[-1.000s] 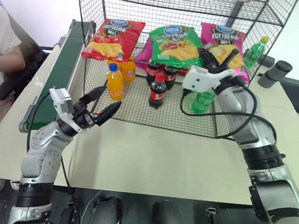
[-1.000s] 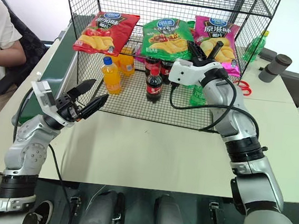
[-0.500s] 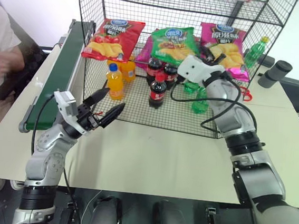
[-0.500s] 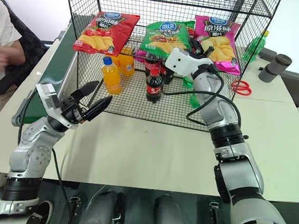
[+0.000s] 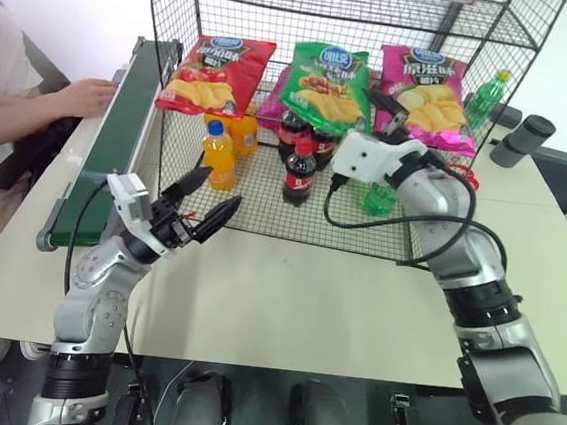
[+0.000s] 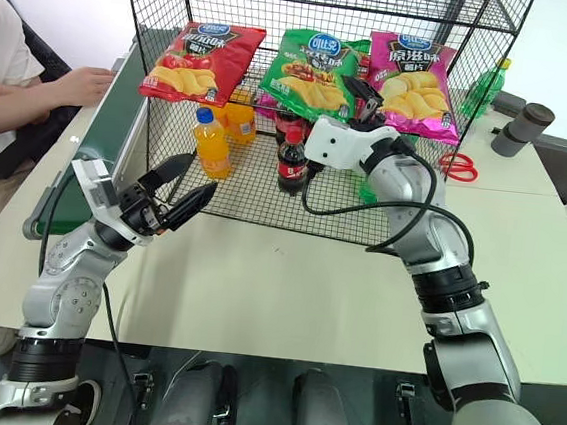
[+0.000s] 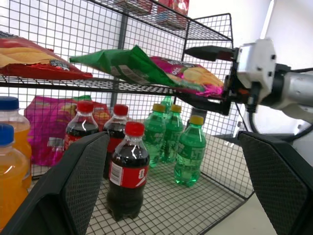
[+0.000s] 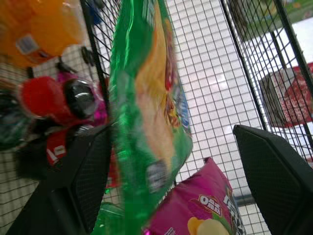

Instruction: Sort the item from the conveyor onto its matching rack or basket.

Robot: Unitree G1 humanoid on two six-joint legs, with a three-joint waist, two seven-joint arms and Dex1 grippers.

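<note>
The green crisp bag point(image 5: 326, 84) lies on the middle shelf of the black wire rack point(image 5: 170, 136), between a red bag point(image 5: 217, 70) and a magenta bag point(image 5: 432, 81). My right gripper point(image 5: 389, 112) is inside the rack just right of the green bag, open, its fingers wide apart and holding nothing. The right wrist view has the green bag point(image 8: 146, 98) close ahead between the spread fingers, untouched. My left gripper point(image 5: 210, 195) hovers open and empty at the rack's front left corner, above the table. The dark green conveyor point(image 5: 109, 146) runs along the rack's left side.
A person's hand point(image 5: 89, 93) rests on the conveyor. Orange bottles point(image 5: 219, 151), cola bottles point(image 5: 298, 169) and green bottles point(image 5: 380, 197) stand on the rack's lower shelf. Red scissors point(image 5: 463, 175), a dark cylinder point(image 5: 527, 136) and a green bottle point(image 5: 486, 96) are right of the rack.
My right gripper has opened and let go of the green bag, which now lies on the shelf; the hand has drawn back a little. The person's hand has reached onto the conveyor.
</note>
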